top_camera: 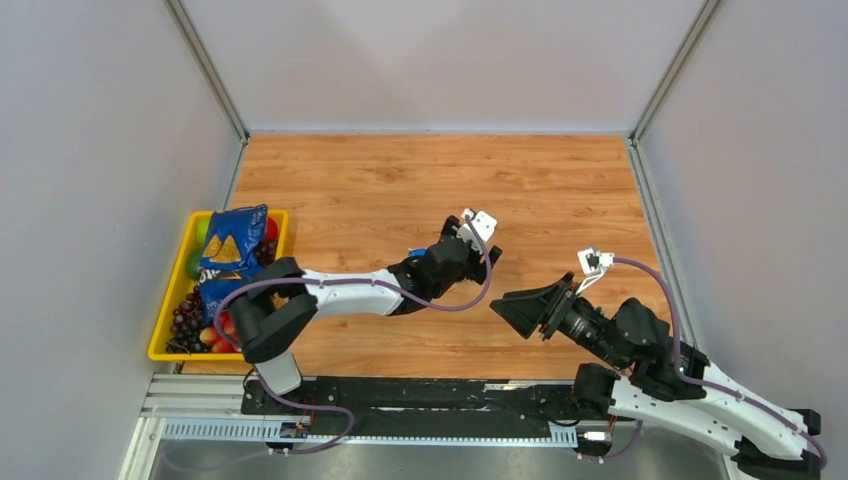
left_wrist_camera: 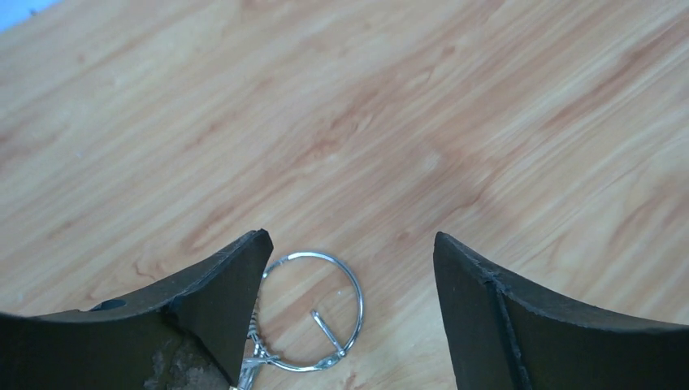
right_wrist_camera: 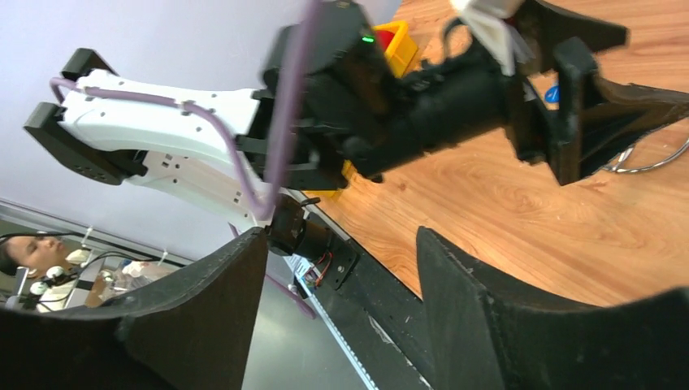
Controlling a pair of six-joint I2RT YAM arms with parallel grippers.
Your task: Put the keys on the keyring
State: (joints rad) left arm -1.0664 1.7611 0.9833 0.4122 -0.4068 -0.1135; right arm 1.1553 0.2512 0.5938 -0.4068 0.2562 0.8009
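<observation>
- Keyring of thin round silver wire [left_wrist_camera: 360, 296] lies flat on the light-brown wooden table [left_wrist_camera: 406, 122], near the middle of the board and well apart from the yellow plastic bin [top_camera: 168, 300] of fruit at the left edge.
- Small silver keys [left_wrist_camera: 258, 359] bunch at its lower left side, half hidden under a black finger. A short loose wire end pokes into the ring's middle, probably the gap through which further keys must be threaded.
- Lying flat, the ring gives little to grab; I judge it sits directly below the left arm so that it can be pinched at the rim and lifted.
- A small blue patch [right_wrist_camera: 552, 93] shows on the table just beside that arm. It may be the blue-headed key, but it is too small to tell; the black-headed key I cannot find.
- The black two-finger left gripper [left_wrist_camera: 349, 237] hangs low over the ring with its jaws spread wide and nothing held between them. One finger [left_wrist_camera: 211, 301] overlaps the ring's left edge in the wrist view; whether it touches the wire I cannot tell.
- The black two-finger right gripper [right_wrist_camera: 341, 234] is also spread open and empty, raised off the table, pointing toward the left arm from just to its right.
- Judging by this, no key is in hand and threading is not yet under way; a fresh grip on the ring comes first.
</observation>
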